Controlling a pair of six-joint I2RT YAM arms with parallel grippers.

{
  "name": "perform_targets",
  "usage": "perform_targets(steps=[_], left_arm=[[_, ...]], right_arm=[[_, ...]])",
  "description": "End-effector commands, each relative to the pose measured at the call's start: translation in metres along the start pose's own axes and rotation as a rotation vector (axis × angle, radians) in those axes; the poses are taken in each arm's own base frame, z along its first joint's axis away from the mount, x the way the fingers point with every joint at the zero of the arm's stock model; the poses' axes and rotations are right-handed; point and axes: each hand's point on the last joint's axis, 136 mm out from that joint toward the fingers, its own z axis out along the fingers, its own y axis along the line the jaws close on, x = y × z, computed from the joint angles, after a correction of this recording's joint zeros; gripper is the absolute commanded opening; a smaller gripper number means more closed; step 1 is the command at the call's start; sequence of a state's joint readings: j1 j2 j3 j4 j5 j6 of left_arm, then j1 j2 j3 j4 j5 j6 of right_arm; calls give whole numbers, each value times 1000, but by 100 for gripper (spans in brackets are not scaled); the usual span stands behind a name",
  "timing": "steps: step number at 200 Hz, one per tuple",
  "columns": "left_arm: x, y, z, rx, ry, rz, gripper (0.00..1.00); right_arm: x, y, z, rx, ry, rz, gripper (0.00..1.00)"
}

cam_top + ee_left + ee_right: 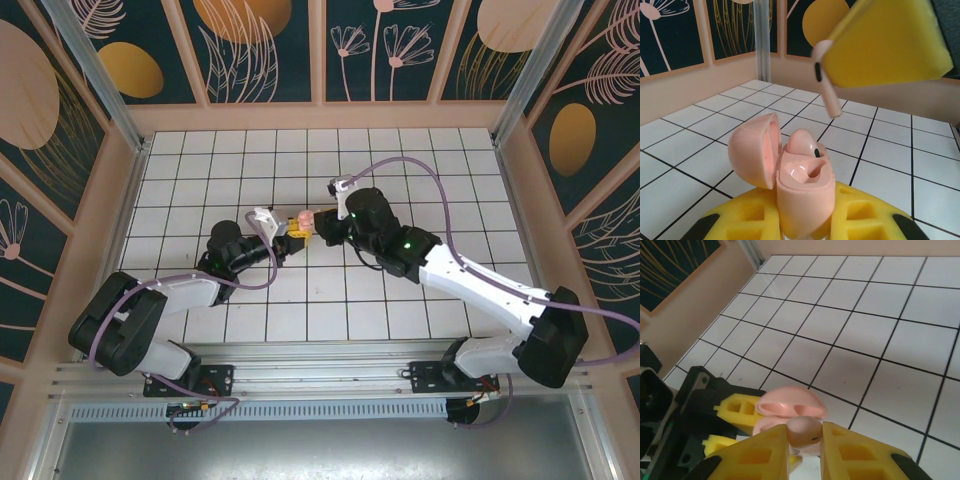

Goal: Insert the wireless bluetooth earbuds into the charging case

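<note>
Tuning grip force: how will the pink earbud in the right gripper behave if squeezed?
Likely slippery: the smooth pale-pink plastic earbud is rounded, pinched at its bulb by the right gripper. Probably stiff, light. Its stem hangs free, so it may pivot.

Both arms reach in over the white gridded tabletop (420,160), meeting near its centre. Left end effector (289,236) points right, right end effector (323,230) points left, yellow fingertips almost touching. Pink charging case (303,219) sits right between them, at the left fingertips, lifted off the tiles. Purple cables loop along both arms.
</note>
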State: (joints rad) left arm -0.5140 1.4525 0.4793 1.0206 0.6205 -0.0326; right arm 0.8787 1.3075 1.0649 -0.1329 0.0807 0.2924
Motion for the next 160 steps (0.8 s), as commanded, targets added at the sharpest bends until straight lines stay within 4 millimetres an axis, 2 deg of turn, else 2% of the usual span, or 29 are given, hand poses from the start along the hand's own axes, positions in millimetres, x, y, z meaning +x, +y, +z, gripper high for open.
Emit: perform_targets(steps=[1,54,160], left_arm=[[-18,-5,5,28,-46,57,7],[-28,-5,4,20,-66,65,7],[-40,1,1,-22,-106,57,7]], right_arm=[[-17,15,5,-46,-43,-42,21],[-10,13,14,-37,-22,-48,21],[4,17,10,-52,22,-60,20]])
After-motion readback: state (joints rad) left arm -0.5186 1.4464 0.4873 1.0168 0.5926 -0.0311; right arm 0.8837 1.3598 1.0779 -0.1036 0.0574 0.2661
